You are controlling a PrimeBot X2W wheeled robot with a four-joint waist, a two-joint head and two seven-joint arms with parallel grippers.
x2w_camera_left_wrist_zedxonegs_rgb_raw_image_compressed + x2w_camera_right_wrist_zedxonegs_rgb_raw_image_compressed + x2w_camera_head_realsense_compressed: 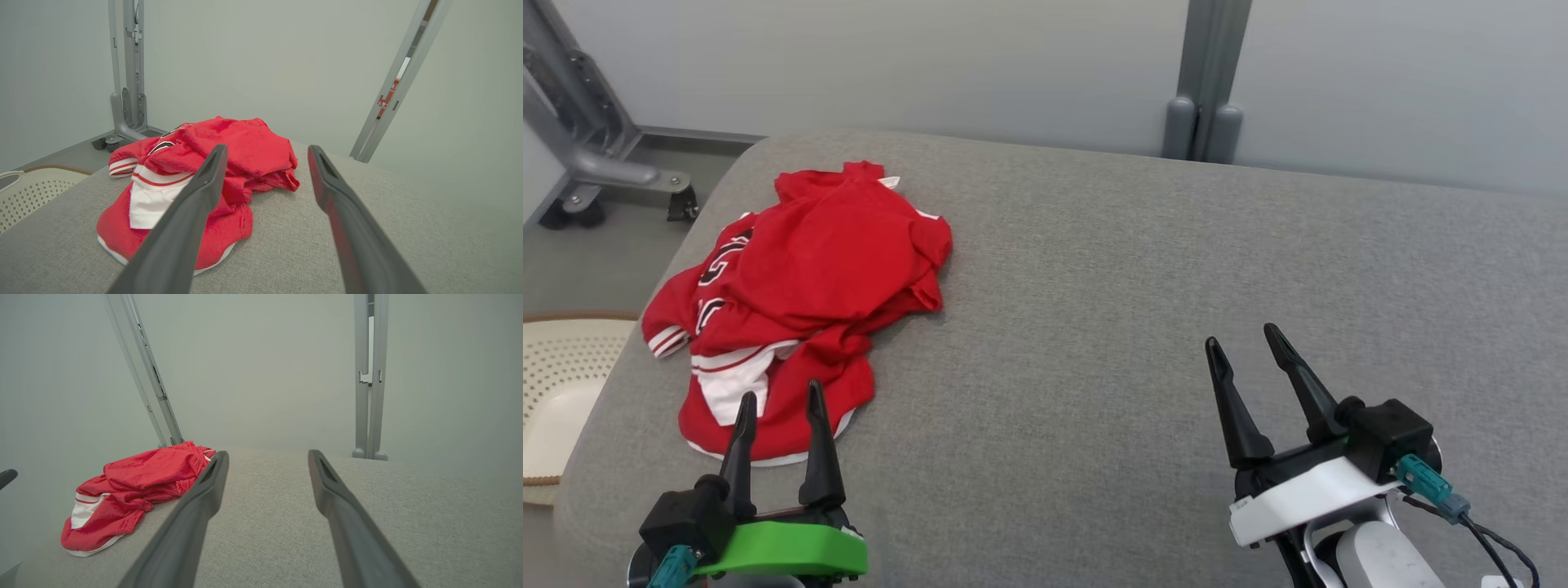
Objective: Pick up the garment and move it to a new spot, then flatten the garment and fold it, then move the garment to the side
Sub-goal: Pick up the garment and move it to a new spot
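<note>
Head view, left to right: a cream perforated plastic basket stands on the floor beside the left edge of a broad grey fabric-covered surface, with a grey metal frame on castors behind it. The crumpled red jersey garment with white trim and black lettering lies in a heap on the left part of that surface, close to its left edge. The left gripper, on a green mount, sits at the garment's near hem with its two dark fingers spread apart and no cloth between them; contact with the fabric cannot be determined. A grey upright post stands against the pale wall behind the surface. The right gripper, on a white mount, is over bare grey fabric well apart from the garment, its fingers likewise spread and empty. The left wrist view shows the garment directly ahead; in the right wrist view it lies far to the left.
</note>
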